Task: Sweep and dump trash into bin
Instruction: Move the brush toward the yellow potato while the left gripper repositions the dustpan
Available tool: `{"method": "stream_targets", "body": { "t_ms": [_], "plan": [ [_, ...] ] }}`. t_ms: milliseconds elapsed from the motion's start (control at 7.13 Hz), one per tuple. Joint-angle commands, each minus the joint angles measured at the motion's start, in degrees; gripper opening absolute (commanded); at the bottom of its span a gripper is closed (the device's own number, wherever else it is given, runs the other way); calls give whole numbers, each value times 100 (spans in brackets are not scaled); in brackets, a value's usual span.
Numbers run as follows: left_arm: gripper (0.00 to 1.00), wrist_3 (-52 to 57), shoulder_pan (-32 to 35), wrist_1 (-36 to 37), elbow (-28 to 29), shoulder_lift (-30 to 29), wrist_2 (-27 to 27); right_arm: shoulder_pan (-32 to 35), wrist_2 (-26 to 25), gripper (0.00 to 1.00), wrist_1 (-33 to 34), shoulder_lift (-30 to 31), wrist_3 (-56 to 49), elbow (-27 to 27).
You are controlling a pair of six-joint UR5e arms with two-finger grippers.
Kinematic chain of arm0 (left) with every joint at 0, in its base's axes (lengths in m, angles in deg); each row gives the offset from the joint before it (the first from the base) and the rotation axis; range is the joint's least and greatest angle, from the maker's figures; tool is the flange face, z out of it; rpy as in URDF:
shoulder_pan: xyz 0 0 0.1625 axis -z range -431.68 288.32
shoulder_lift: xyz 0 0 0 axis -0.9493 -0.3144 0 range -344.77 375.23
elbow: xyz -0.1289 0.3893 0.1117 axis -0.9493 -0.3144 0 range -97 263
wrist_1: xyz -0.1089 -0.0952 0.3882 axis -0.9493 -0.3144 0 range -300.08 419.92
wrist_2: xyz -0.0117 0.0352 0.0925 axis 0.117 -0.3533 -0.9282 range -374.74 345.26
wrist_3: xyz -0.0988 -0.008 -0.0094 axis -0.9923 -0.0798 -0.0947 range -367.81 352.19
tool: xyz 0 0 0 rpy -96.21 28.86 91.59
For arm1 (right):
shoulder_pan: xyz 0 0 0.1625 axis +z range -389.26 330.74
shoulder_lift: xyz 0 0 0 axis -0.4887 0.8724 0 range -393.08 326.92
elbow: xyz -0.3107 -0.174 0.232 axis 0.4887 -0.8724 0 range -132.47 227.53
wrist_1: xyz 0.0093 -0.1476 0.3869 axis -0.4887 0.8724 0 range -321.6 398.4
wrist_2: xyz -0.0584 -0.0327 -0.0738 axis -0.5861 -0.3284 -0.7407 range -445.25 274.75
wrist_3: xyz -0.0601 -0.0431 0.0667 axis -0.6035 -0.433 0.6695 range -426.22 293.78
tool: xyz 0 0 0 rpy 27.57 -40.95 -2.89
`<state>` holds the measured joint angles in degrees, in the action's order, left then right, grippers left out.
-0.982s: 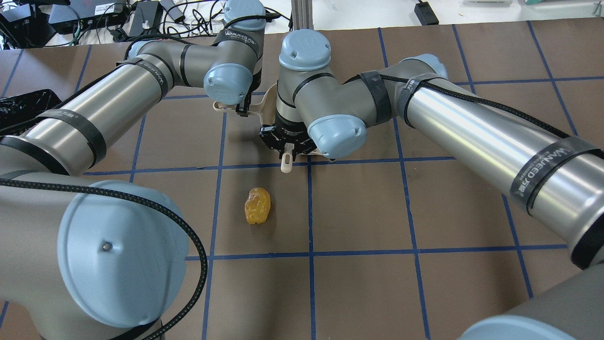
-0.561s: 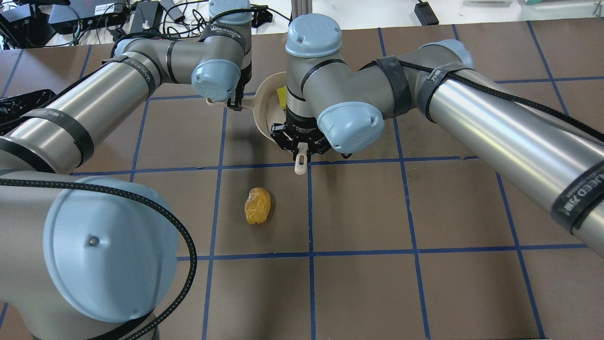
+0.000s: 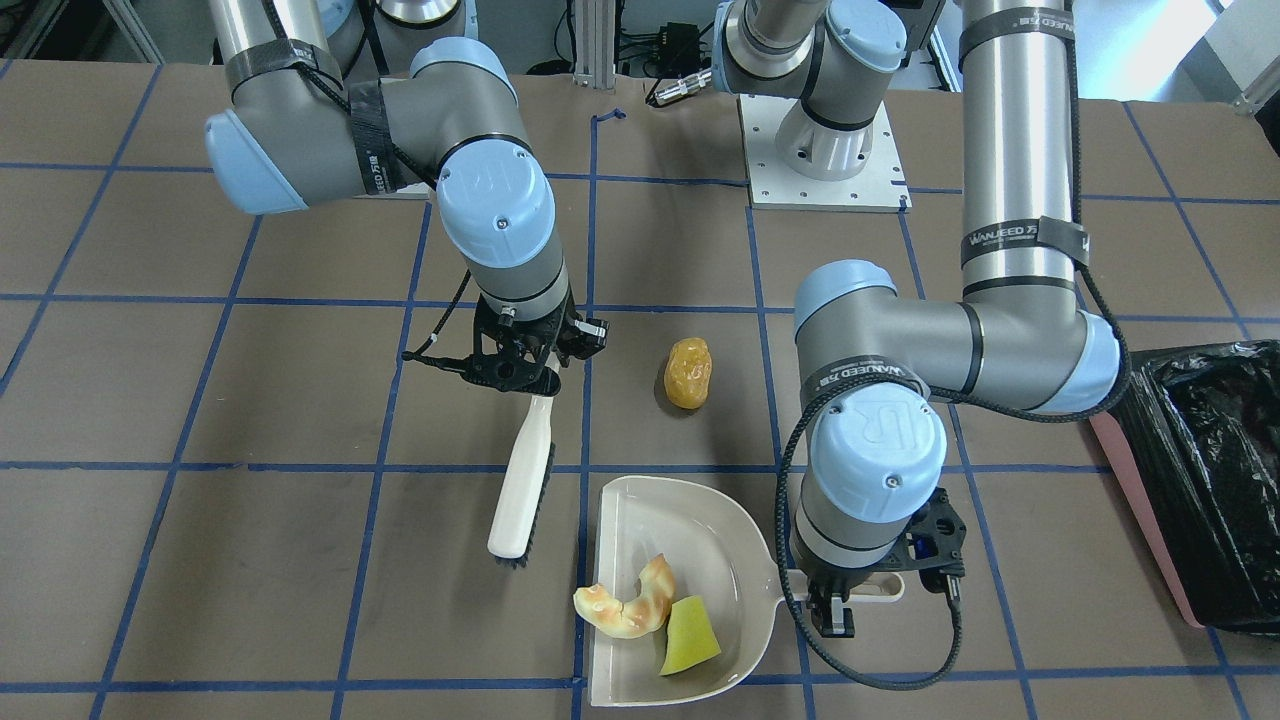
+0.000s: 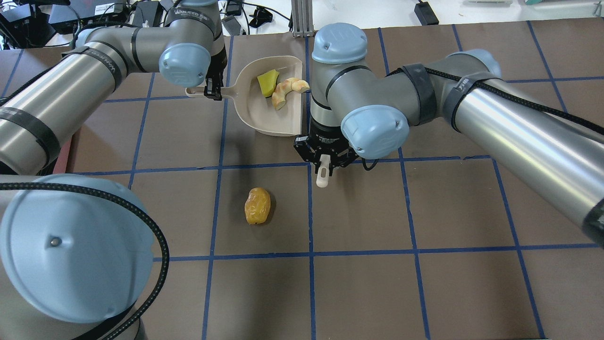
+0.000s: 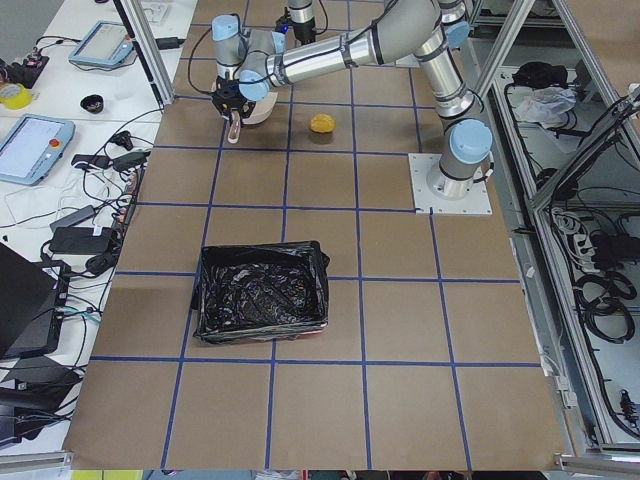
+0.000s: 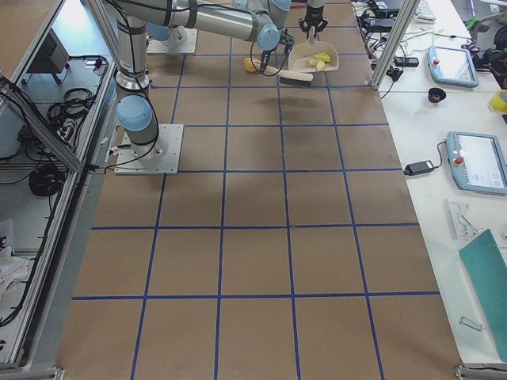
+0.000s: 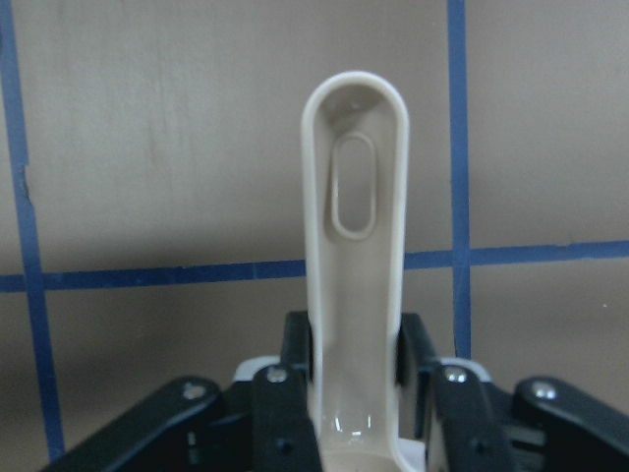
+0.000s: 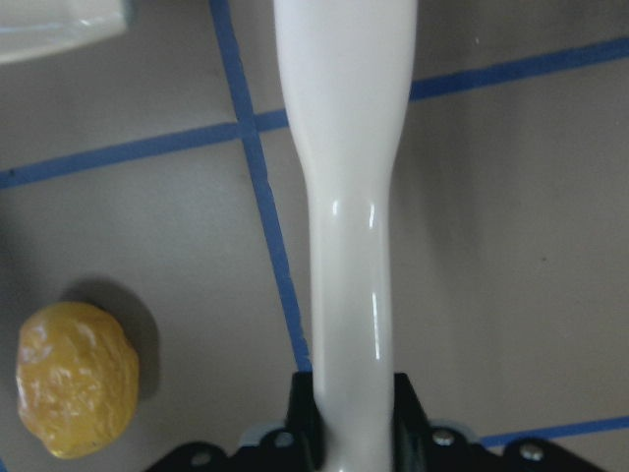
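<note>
The beige dustpan (image 4: 264, 115) is held above the table with the tan croissant piece (image 4: 285, 91) and the yellow wedge (image 4: 267, 82) in it. The croissant (image 3: 628, 603) overhangs the pan's open lip a little. My left gripper (image 4: 212, 89) is shut on the dustpan handle (image 7: 354, 246). My right gripper (image 4: 323, 158) is shut on the white brush (image 3: 522, 480), whose bristles stand just beside the pan's open lip. The orange-yellow lump (image 4: 257, 206) lies loose on the table, apart from pan and brush. The pink bin with its black bag (image 3: 1200, 480) stands on my left side.
Blue tape lines grid the brown table. Cables and electronics (image 4: 118, 14) crowd the far edge. An arm's white base plate (image 3: 825, 150) is bolted near the robot's side. In the exterior left view the bin (image 5: 262, 290) stands well apart from the dustpan.
My left arm has drawn the dustpan left, out from under my right wrist, so the croissant and wedge in it now show. My right gripper has shifted right with the brush. The lump has not moved.
</note>
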<state>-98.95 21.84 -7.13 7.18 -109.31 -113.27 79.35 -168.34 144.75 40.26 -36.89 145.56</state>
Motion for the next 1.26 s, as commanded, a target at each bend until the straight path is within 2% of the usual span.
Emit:
{"method": "stream_targets", "body": {
  "t_ms": [0,280,421,841,1122],
  "plan": [
    [0,261,-315,-753,40,384,-87,11,12,0,-18,555,73,688],
    [0,778,-693,-1571,-56,746,-342,281,109,0,52,909,494,1356],
    [0,825,-825,-1627,-91,817,-665,632,109,0,122,901,748,1402],
    [0,1124,-1090,-1531,-1037,1133,-791,1249,100,0,518,874,996,1499],
    [0,1037,-1099,-1111,-1661,1195,-1115,1408,-23,0,527,918,856,1683]
  ]
}}
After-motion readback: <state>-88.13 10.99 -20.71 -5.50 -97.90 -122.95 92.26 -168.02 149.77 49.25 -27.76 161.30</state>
